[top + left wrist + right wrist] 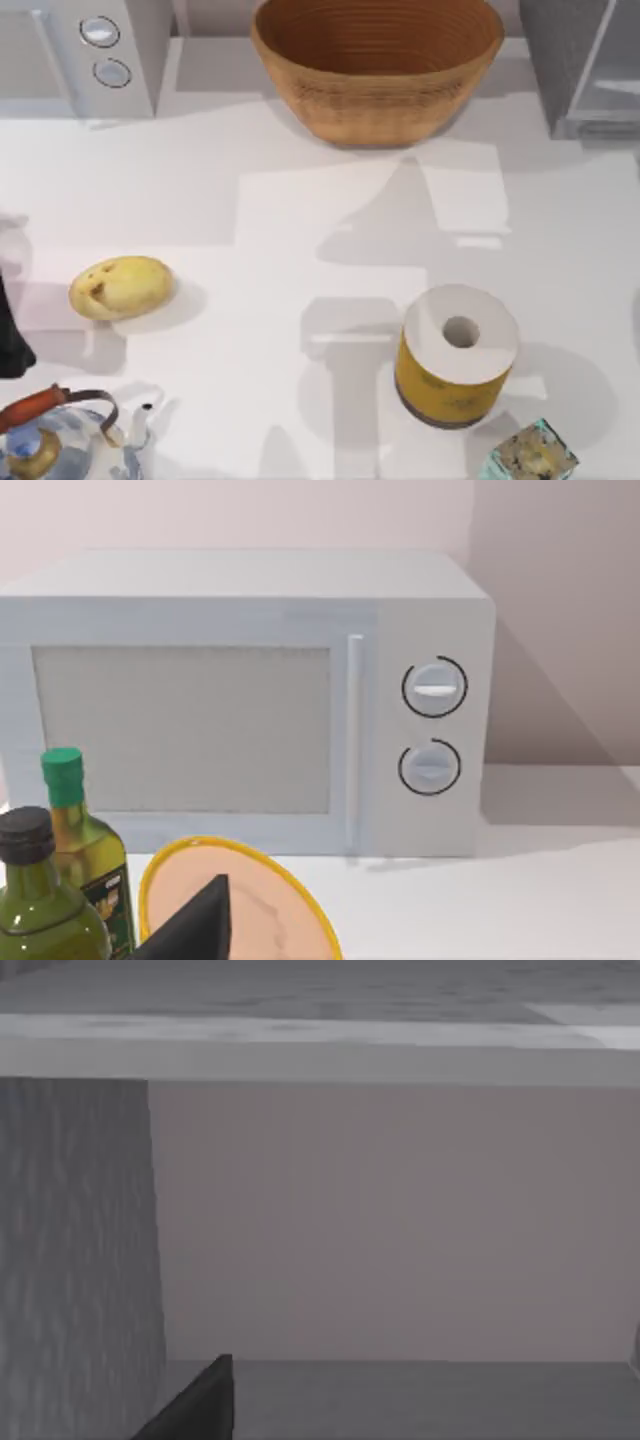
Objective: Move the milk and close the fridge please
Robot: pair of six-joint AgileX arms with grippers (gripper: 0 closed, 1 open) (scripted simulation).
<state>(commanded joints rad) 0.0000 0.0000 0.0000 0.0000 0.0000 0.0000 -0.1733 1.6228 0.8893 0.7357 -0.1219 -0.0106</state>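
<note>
Straight ahead of the right jaws is the grey fridge [80, 1260], close up: a textured wall to one side, a pale panel behind, a ledge above. On the bench [300, 230] the fridge [565, 60] stands at the far right corner. Ahead of the left jaws stands a microwave [240, 710] with 2 dials; nearer them are 2 green bottles [60, 880] and a yellow-rimmed plate [260, 900]. Whether either arm's jaws are wide or narrow, I cannot tell.
</note>
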